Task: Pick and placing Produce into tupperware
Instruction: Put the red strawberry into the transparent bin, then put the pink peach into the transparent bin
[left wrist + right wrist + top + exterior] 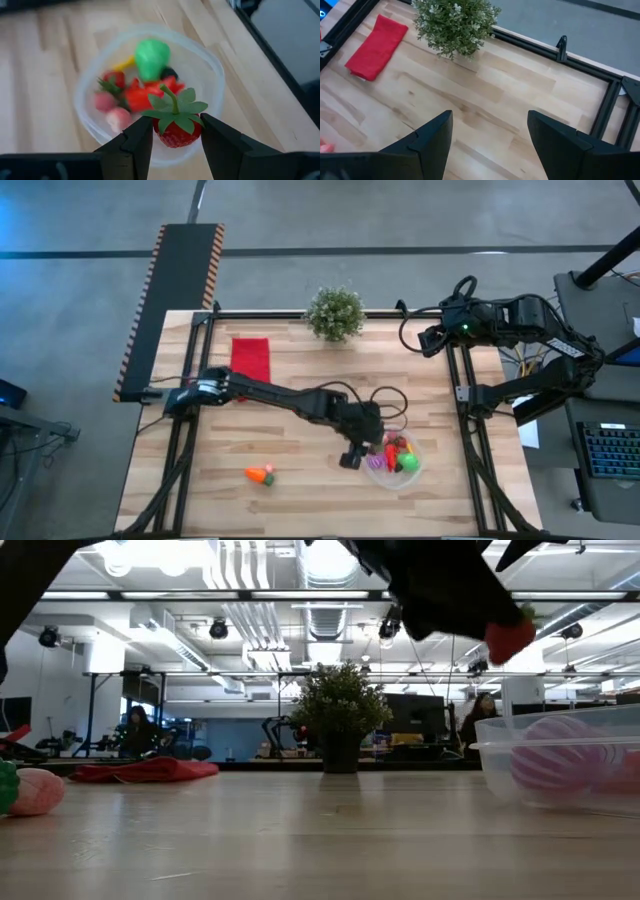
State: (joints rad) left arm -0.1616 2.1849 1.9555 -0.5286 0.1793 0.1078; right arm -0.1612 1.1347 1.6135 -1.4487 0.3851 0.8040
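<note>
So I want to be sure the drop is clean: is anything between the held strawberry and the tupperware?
Nothing visible. The left gripper holds the strawberry above the open tupperware, which has no lid.

The surface [300,390] is a light wooden top with plank seams, edged by a black metal frame. A green potted plant [335,313] stands at its far edge near the middle, and a folded red cloth [251,360] lies flat to the plant's left. The clear round tupperware [394,461] rests toward the near right, holding several pieces of produce. One orange and green produce piece [261,474] lies beside a pink one near the front edge, well apart from the tupperware.
</note>
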